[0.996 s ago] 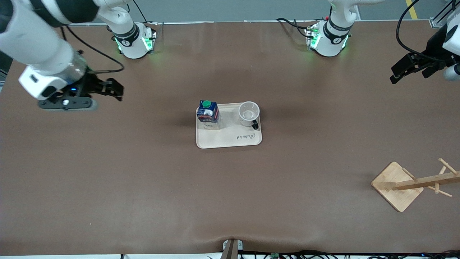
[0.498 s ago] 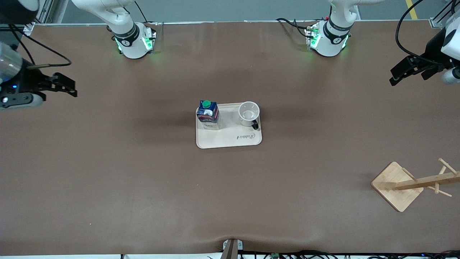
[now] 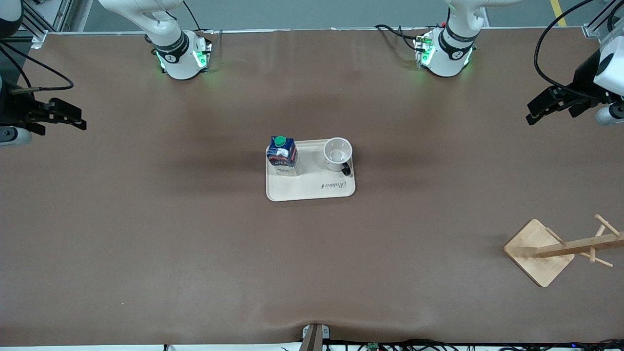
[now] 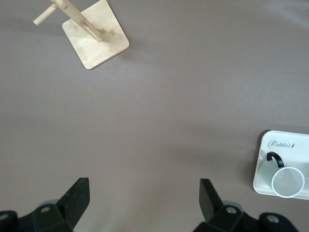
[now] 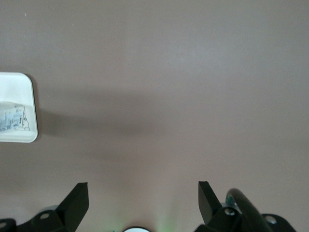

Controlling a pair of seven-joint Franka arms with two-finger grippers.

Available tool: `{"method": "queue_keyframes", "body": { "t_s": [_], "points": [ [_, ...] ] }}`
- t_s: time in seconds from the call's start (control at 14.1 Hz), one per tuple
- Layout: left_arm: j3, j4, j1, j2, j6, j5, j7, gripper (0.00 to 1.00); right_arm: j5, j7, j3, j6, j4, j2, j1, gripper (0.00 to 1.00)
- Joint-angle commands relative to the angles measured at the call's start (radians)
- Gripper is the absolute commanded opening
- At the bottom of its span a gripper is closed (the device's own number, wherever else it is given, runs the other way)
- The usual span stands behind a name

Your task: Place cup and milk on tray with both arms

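The cream tray (image 3: 312,191) lies at the middle of the table. The dark blue milk carton (image 3: 282,154) with a green cap stands upright on it, at the corner toward the right arm's end. The white cup (image 3: 338,153) with a black handle stands upright on it, at the corner toward the left arm's end. My right gripper (image 3: 80,119) is open and empty over the right arm's end of the table. My left gripper (image 3: 530,113) is open and empty over the left arm's end. The left wrist view shows its open gripper (image 4: 144,193), the cup (image 4: 287,182) and the tray (image 4: 289,137). The right wrist view shows its open gripper (image 5: 143,193) and a tray corner (image 5: 30,96).
A wooden rack (image 3: 538,252) with a square base and pegs stands near the left arm's end of the table, nearer to the front camera than the tray. It also shows in the left wrist view (image 4: 96,36). The two arm bases with green lights stand at the table's back edge.
My right gripper has swung away from the tray toward its end of the table, nearly out of view. My left gripper has shifted slightly. Milk, cup and tray have not moved.
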Motion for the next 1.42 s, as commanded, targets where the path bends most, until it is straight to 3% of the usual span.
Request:
{"method": "queue_keyframes", "body": {
  "t_s": [0.0,1.35],
  "points": [
    [-0.005,0.018,-0.002,0.005,0.001,0.017,0.017,1.0,0.015,-0.012,0.019,-0.008,0.06,0.017,-0.035,1.0],
    [-0.022,0.018,0.001,-0.018,-0.041,-0.001,0.017,1.0,0.011,0.004,0.024,0.059,0.061,0.049,-0.036,1.0]
  ]
}}
